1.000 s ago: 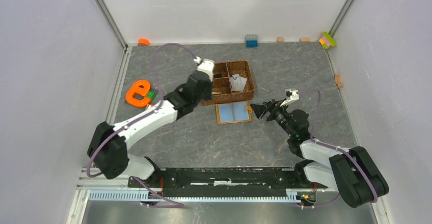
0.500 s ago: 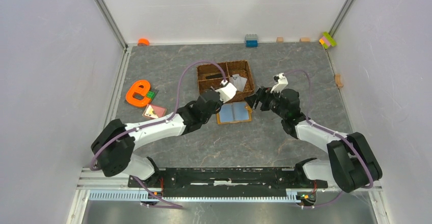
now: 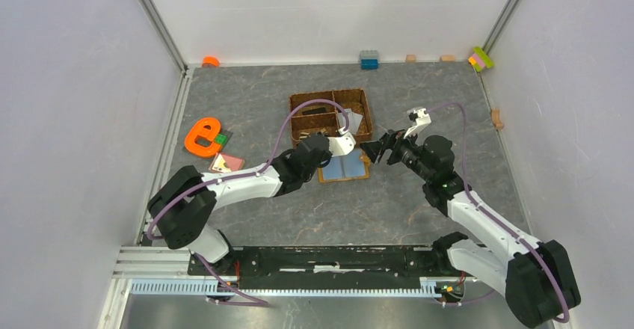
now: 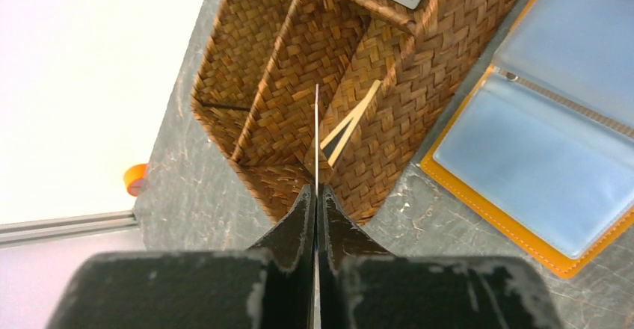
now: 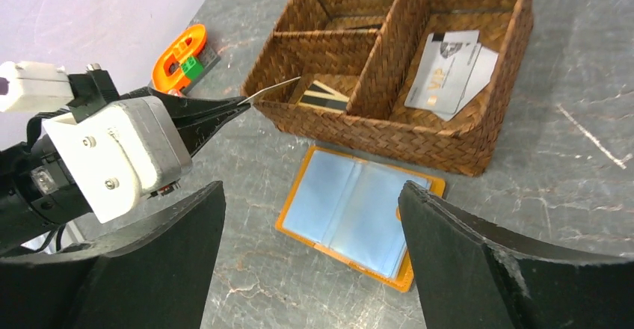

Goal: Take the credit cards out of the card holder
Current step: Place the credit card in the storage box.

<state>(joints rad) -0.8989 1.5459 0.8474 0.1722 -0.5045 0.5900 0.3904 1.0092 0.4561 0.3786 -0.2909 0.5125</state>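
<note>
The card holder [image 3: 344,166] lies open on the table in front of the woven tray [image 3: 299,105], blue-grey lining up; no card shows in its pockets. It also shows in the left wrist view [image 4: 538,142] and the right wrist view [image 5: 351,213]. My left gripper [image 4: 316,194] is shut on one thin credit card [image 4: 316,134], seen edge-on, held over the tray's near-left corner [image 3: 333,140]. Grey-white cards [image 5: 448,75] lie in the tray's right compartment and beige cards [image 5: 325,93] in its near-left one. My right gripper [image 5: 312,194] is open and empty above the card holder's right side [image 3: 371,152].
An orange e-shaped toy [image 3: 202,136] and a pink tile [image 3: 226,163] lie at the left. A blue brick [image 3: 368,60] and other small bricks [image 3: 481,58] sit along the back wall. Walls close in the left, back and right sides.
My left gripper has turned while staying over the tray's near-left part by the card holder. My right gripper has risen a little, staying beside the card holder.
</note>
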